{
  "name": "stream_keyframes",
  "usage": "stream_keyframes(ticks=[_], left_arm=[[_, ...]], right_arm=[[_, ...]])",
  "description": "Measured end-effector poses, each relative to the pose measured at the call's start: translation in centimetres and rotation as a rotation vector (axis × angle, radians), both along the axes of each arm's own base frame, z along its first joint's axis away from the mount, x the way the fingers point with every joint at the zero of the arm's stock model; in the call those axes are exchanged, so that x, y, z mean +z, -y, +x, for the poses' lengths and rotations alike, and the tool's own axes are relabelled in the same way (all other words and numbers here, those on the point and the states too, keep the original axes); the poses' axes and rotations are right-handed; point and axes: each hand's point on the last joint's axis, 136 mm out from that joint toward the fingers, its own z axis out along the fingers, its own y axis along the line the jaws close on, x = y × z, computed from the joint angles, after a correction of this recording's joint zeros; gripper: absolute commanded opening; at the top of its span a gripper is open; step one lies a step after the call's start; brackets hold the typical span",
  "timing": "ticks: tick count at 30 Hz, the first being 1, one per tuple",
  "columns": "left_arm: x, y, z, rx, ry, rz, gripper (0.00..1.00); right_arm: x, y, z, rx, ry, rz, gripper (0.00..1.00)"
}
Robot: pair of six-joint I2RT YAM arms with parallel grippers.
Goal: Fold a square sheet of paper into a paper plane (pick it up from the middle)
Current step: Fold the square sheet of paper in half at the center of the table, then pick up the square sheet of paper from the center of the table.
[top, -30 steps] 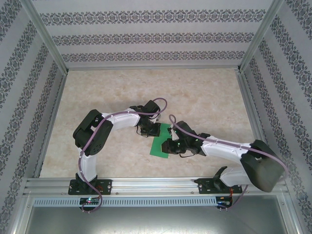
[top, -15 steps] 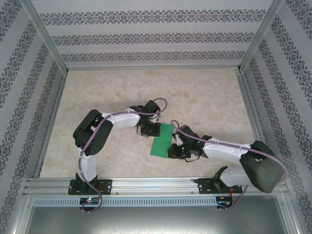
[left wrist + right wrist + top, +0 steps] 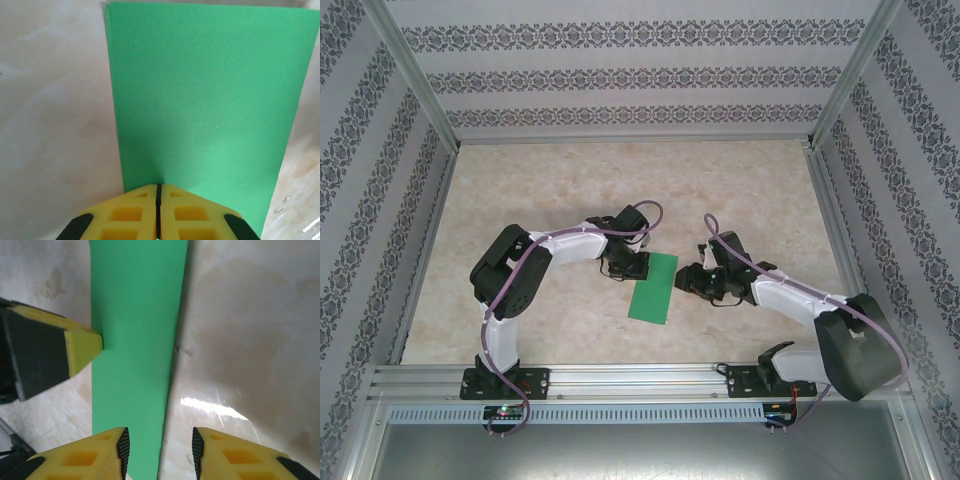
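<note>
Top external | left tool (image 3: 638,267) touching green paper (image 3: 654,290) | right tool (image 3: 683,281) beside

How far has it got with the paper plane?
The green sheet lies as a narrow rectangle with doubled edges, so a first fold in half looks done. The left gripper, shut, touches one long side of it; the right gripper stands open at the other. Nose and wing folds remain: no dart shape yet.
</note>
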Motion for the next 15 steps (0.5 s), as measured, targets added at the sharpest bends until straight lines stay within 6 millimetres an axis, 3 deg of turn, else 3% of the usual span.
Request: stream_keyframes(ticks=[15], left_arm=[[0.0, 0.0, 0.0, 0.0, -0.001, -0.002, 0.1]], right_arm=[[-1.6, -1.8, 3.5, 0.022, -0.036, -0.014, 0.43]])
